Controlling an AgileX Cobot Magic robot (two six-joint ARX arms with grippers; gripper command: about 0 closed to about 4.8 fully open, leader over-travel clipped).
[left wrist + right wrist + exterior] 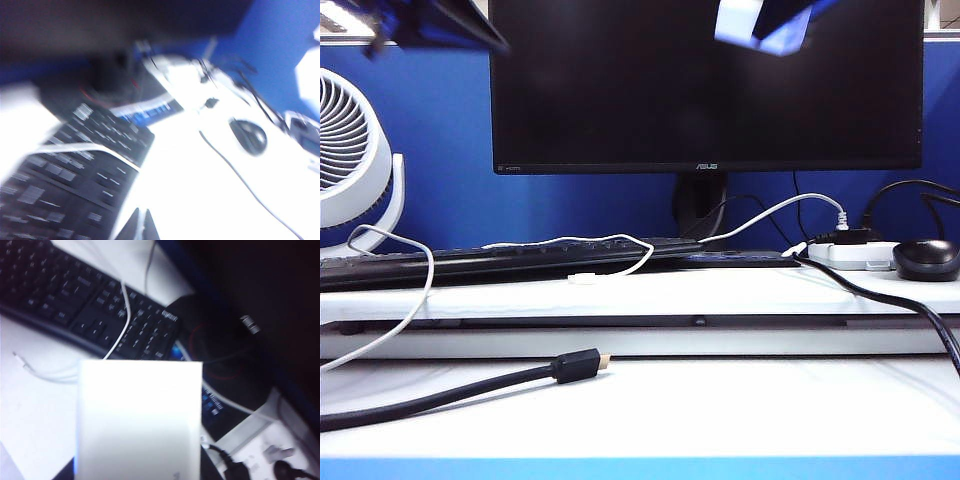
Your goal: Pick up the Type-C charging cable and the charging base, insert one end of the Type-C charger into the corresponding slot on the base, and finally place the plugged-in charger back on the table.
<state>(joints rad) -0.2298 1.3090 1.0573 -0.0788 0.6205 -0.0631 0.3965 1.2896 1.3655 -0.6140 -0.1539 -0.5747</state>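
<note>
Type-C charging cable (582,279) draped over keyboard (470,262), mouse (926,259) nearby

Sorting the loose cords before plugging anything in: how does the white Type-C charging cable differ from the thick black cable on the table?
The Type-C charging cable is thin and white; the black cable is much thicker. The Type-C charging cable's small white plug lies on the raised shelf, in front of the keyboard; the black cable's gold-tipped plug lies on the lower table surface. Both lie loose, in neither gripper.
</note>
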